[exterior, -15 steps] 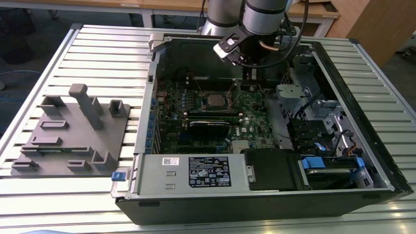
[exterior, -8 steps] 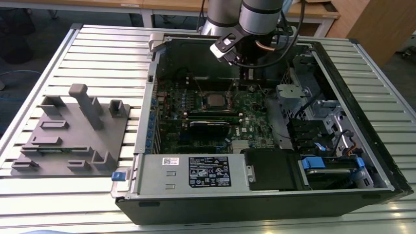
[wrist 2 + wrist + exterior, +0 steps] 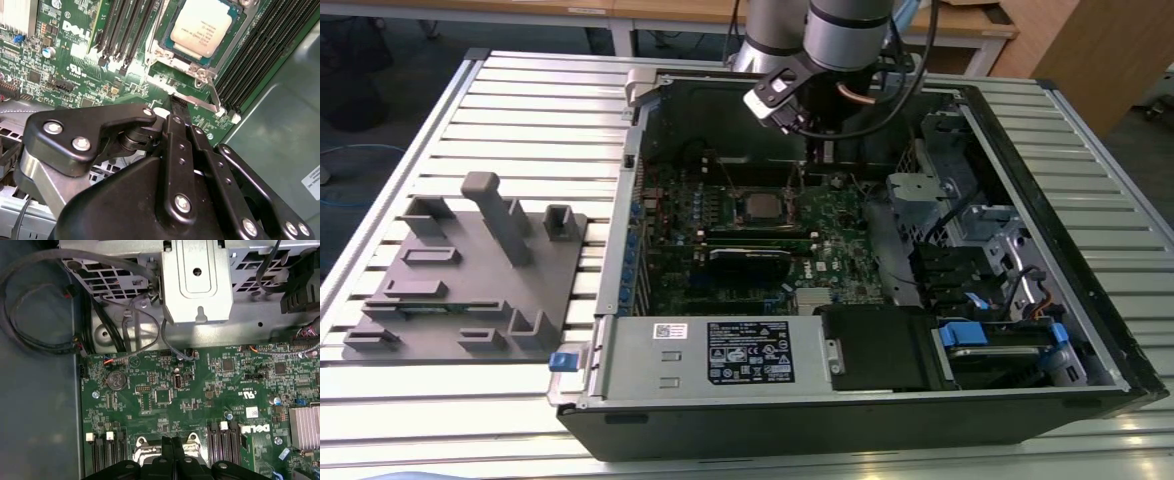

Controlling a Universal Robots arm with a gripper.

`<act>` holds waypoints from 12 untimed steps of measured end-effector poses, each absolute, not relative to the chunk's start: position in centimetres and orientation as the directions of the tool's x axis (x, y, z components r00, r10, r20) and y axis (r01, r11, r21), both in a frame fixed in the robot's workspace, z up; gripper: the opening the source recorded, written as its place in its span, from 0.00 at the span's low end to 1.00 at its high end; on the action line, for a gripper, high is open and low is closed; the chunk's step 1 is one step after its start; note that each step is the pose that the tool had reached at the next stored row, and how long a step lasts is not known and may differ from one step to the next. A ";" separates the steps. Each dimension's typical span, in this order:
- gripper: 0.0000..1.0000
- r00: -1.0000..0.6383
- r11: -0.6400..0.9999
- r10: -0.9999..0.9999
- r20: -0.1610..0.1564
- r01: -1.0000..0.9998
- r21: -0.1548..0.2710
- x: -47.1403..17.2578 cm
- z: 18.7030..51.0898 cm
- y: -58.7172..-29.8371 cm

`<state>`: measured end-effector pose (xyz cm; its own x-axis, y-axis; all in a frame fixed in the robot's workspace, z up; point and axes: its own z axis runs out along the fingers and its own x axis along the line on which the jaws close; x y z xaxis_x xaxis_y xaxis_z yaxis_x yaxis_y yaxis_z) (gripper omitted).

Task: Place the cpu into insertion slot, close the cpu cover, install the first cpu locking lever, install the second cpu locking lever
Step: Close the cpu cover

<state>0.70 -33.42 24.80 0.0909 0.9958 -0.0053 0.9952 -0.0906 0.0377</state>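
1. The claw [image 3: 178, 105] hangs low over the green motherboard [image 3: 165, 395]. Its two black fingers [image 3: 165, 452] are pressed together in both wrist views, and nothing can be seen gripped between them.
2. In the second wrist view, the tip sits just beside a thin silvery lever rod [image 3: 197, 101] at the socket's edge. Whether the two touch cannot be told.
3. Just beyond that rod lies the cpu [image 3: 202, 27], dull silver top up and seated flat in the insertion slot [image 3: 141, 442], close to the tip but apart from it.
4. The cpu cover [image 3: 175, 57] lies down around the chip, which shows through the cover's window.
5. Long black memory slots [image 3: 125, 30] flank the socket on both sides.
6. In the exterior view, the claw reaches down into the open computer case [image 3: 854, 430] just to the exterior view's right of the cpu.
7. A labelled grey power supply [image 3: 747, 352] fills the case's near edge.
8. The case rests on a slatted metal counter [image 3: 520, 90], and a grey fixture block [image 3: 467, 280] stands beside it on the exterior view's left.
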 end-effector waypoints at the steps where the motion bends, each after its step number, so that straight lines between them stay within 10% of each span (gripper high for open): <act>1: 0.10 0.091 -0.091 0.996 -0.005 0.995 0.038 0.6 24.8 -33.4; 12: 0.10 0.091 -0.091 0.996 -0.005 0.995 0.038 -0.1 24.8 -33.4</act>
<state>-0.14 -33.42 24.79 0.0909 0.9958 -0.0054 0.9951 -0.0907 0.0382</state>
